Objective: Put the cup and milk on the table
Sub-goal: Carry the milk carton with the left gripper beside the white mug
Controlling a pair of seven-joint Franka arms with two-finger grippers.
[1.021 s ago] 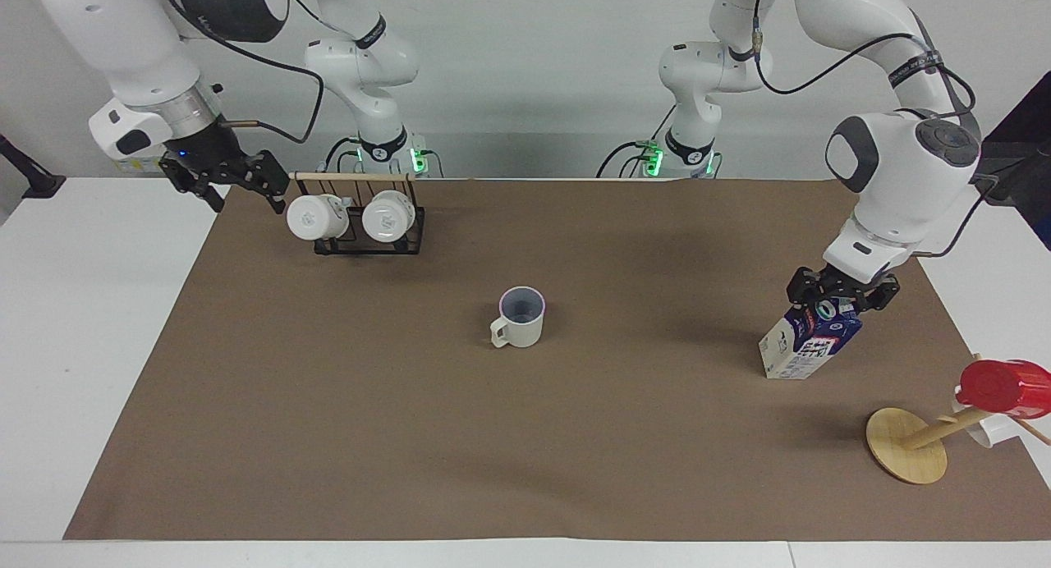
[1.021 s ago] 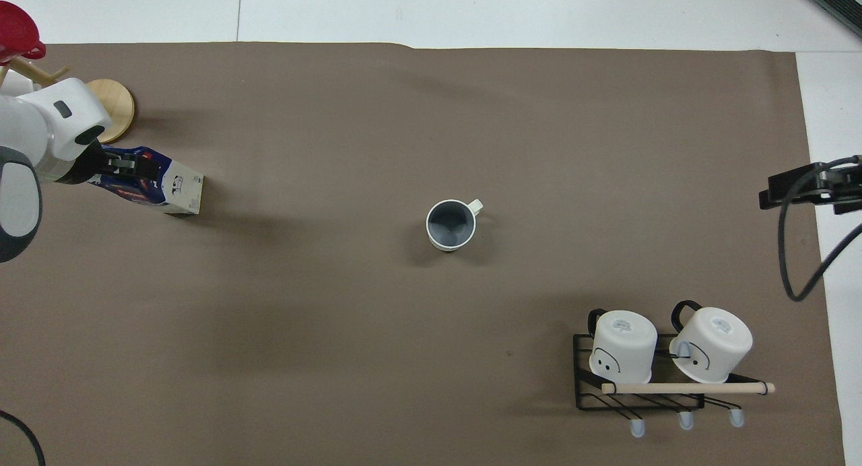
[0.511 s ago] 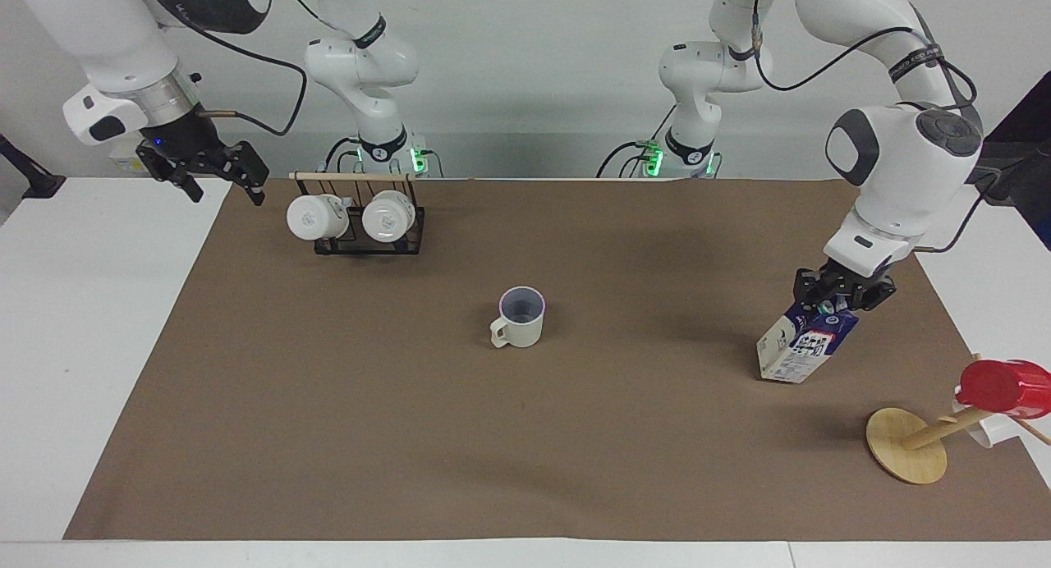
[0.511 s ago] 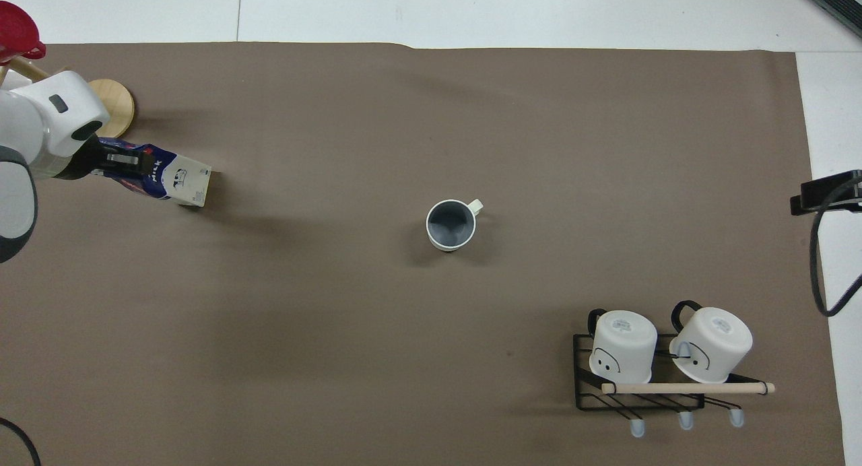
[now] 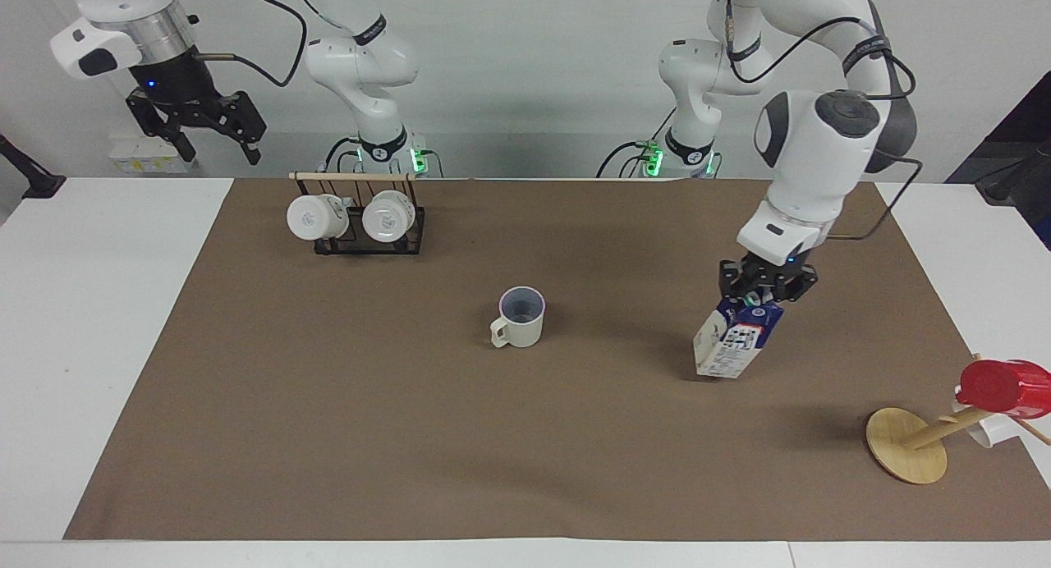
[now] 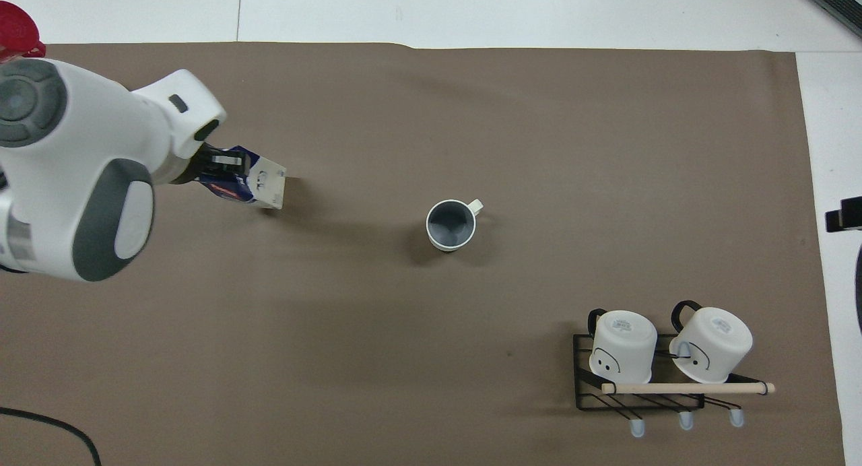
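The cream-beige cup (image 5: 521,318) stands upright in the middle of the brown mat (image 5: 410,437) on the white table (image 5: 98,305); it also shows in the overhead view (image 6: 450,224). My left gripper (image 5: 767,295) is shut on the top of the blue and white milk carton (image 5: 736,342) and holds it tilted, low over the mat, beside the cup toward the left arm's end. In the overhead view the carton (image 6: 261,184) sticks out from under the left gripper (image 6: 219,166). My right gripper (image 5: 212,137) is open and empty, high over the table's edge beside the mug rack.
A black wire rack (image 5: 368,238) with two white mugs (image 6: 623,345) stands near the robots at the right arm's end. A wooden peg stand (image 5: 906,445) carrying a red cup (image 5: 1006,386) stands at the left arm's end, farther from the robots.
My left gripper has carried the milk carton sideways toward the cup and the middle of the mat. My right gripper has risen and drawn back away from the mug rack.
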